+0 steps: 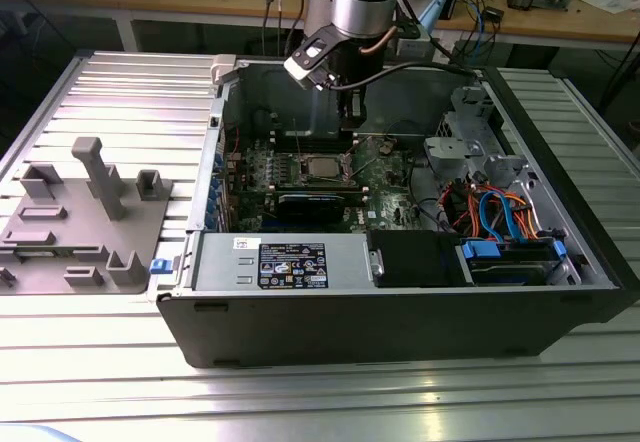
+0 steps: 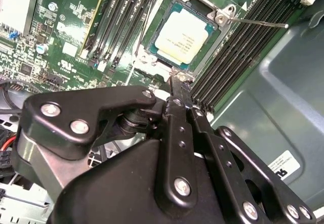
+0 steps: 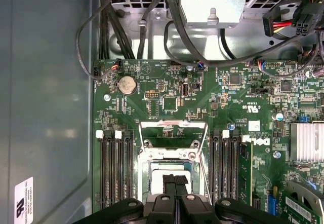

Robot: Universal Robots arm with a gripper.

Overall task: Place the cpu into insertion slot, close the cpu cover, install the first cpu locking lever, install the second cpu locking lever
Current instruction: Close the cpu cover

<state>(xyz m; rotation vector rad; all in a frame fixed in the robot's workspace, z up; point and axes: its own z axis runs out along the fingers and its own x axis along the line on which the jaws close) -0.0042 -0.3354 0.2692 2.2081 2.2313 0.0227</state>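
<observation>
Since the cpu [image 2: 183, 36] lies flat and square in its socket, pale top up, you have no chip to carry here. The gripper [image 2: 178, 82] has its 2 fingers pressed together with nothing between them, and its tip hangs at the socket's edge, just beside the chip. In the exterior view the gripper sits at about 1 o'clock from the cpu, with the power supply [image 1: 215, 262] at 6 o'clock and the drive cables [image 1: 500, 212] at 3 o'clock. In the first wrist view the cover [image 3: 172, 124] stands swung open off the socket, with green board showing through its window. In the second wrist view 1 lever [image 2: 258, 22] juts free to the side, unlatched. Judge the chip as light and stiff but delicate. Its metal top looks slick, so any hold belongs on 2 opposite edges, with no pressing down on the contacts beneath. The cover looks like thin, stiff sheet metal on a hinge, better pushed at its free rim than pinched. The lever is a slim, springy wire, likely to slide off smooth fingers, so it is best borne on near its far end.
</observation>
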